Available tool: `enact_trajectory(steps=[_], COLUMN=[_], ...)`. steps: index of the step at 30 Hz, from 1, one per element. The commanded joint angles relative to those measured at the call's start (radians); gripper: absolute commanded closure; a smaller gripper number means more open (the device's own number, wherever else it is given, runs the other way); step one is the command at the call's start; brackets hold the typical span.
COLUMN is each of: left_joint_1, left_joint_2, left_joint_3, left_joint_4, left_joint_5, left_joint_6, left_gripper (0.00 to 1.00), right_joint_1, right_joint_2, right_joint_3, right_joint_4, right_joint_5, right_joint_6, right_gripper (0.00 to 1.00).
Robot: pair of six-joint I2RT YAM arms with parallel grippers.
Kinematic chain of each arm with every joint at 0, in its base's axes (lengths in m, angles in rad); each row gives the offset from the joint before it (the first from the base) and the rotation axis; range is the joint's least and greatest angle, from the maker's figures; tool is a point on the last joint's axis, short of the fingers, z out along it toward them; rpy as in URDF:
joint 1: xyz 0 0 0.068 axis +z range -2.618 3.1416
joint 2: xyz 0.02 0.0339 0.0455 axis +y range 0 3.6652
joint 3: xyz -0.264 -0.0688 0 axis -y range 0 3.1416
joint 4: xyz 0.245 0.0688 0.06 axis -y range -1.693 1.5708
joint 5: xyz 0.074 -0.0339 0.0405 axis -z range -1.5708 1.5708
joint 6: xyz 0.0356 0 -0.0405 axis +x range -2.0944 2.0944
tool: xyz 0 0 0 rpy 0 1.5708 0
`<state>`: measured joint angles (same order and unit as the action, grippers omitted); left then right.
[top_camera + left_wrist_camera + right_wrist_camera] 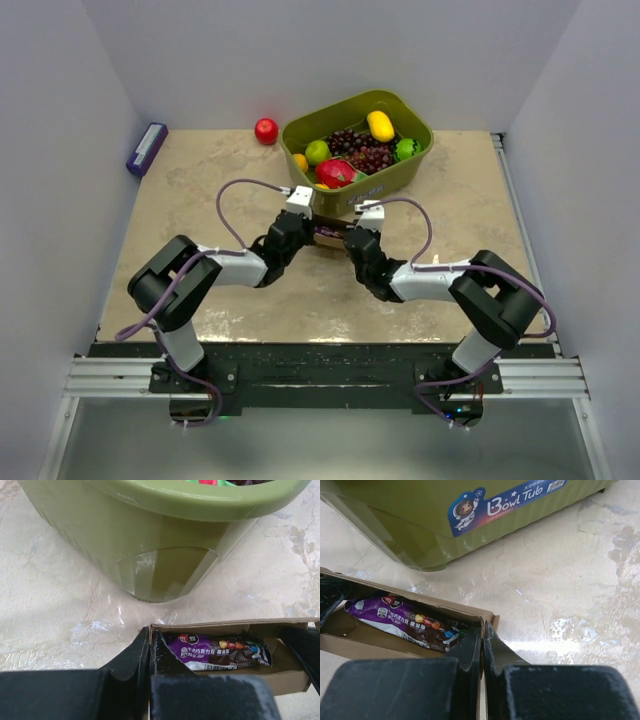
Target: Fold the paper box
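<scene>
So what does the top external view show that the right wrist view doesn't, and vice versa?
Only the top external view: the fruit piled in the green bin, a red fruit lying outside the bin, and the purple box by the left wall.
Only the right wrist view: the lettering on the Bowl Tub sticker on the bin's wall and the print on the purple candy packet lying inside the paper box.
Both: the bin, the paper box, and the right pincer shut on the box's end wall.
</scene>
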<state>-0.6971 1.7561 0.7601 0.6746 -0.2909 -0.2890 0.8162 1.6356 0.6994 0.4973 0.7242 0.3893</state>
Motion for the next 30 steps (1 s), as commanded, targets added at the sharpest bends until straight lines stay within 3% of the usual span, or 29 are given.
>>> enact_trajectory(steps=[1, 12, 14, 17, 18, 20, 25, 30], left_joint_1=[-0.045, -0.091, -0.104, -0.128, -0.134, -0.154, -0.192, -0.215], left_joint_2=[0.014, -0.01, -0.015, -0.023, -0.026, -0.029, -0.026, -0.003], left_joint_3=[-0.044, -0.163, -0.2, -0.245, -0.252, -0.274, -0.301, -0.301], left_joint_4=[0.077, 0.118, 0.146, 0.184, 0.19, 0.209, 0.233, 0.24], left_joint_5=[0.01, -0.04, -0.073, -0.123, -0.132, -0.169, -0.235, -0.258], left_joint_6=[-0.053, -0.053, -0.047, -0.033, -0.029, -0.012, 0.008, 0.025], left_gripper=[1.0, 1.0, 1.0, 1.0, 1.0, 1.0, 1.0, 1.0], right_joint_1=[0.055, 0.077, 0.083, 0.104, 0.11, 0.113, 0.141, 0.162], right_joint_2=[0.0, -0.036, -0.068, -0.124, -0.137, -0.177, -0.253, -0.439], right_joint_3=[-0.018, -0.021, -0.012, -0.015, -0.017, -0.018, -0.043, -0.121], right_joint_4=[0.1, -0.031, -0.093, -0.167, -0.18, -0.239, -0.342, -0.385], right_joint_5=[0.038, 0.057, 0.047, 0.031, 0.012, -0.035, -0.098, -0.172], right_joint_6=[0.086, 0.134, 0.131, 0.131, 0.129, 0.132, 0.16, 0.175], right_gripper=[1.0, 1.0, 0.92, 0.72, 0.59, 0.46, 0.39, 0.38])
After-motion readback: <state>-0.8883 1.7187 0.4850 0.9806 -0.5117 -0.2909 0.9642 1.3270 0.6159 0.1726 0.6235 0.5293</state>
